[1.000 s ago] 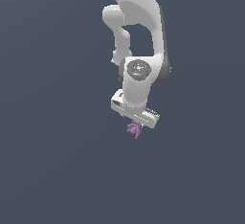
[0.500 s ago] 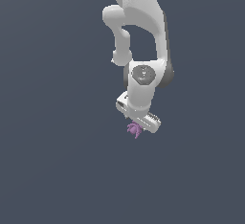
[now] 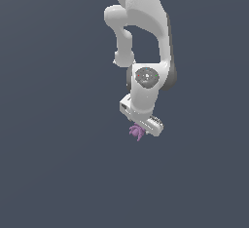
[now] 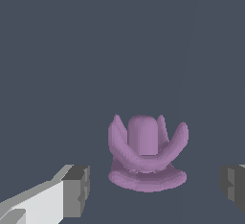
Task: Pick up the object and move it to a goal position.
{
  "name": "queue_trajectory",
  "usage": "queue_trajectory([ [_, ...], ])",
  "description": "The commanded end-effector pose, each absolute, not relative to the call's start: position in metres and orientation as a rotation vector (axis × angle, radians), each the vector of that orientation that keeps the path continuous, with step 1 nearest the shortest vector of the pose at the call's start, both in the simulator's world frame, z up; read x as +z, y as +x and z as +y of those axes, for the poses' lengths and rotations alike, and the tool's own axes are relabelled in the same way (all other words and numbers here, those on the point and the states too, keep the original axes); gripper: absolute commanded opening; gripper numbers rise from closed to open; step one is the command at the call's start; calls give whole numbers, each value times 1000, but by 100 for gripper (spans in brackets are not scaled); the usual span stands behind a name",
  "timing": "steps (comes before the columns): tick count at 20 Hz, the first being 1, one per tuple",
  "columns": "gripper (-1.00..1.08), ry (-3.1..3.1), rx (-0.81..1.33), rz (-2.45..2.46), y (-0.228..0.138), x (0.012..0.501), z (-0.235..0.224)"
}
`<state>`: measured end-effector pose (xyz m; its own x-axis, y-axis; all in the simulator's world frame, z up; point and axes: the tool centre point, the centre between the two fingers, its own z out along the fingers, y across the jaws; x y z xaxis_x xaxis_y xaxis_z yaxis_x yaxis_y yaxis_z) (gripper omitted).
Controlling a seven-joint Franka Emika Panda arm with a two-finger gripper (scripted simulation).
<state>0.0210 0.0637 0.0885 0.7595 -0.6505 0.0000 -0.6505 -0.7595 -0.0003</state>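
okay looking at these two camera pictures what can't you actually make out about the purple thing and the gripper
- Exterior view: the gripper fingers are hidden behind the hand body; only part of the purple lump shows.
- Wrist view: both fingers are cut off by the picture's edges, apart from the lump.
- Whether the lump rests on a surface: neither view tells.
- No goal marker is visible.
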Motion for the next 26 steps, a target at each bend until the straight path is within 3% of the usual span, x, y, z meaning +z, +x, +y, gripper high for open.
queue_trajectory([
  [1, 100, -2946, 1, 1090, 21, 84, 63],
  [14, 100, -2944, 0, 1096, 21, 40, 64],
  [15, -100, -2944, 0, 1096, 21, 40, 64],
  [26, -100, -2944, -1, 1095, 21, 41, 64],
])
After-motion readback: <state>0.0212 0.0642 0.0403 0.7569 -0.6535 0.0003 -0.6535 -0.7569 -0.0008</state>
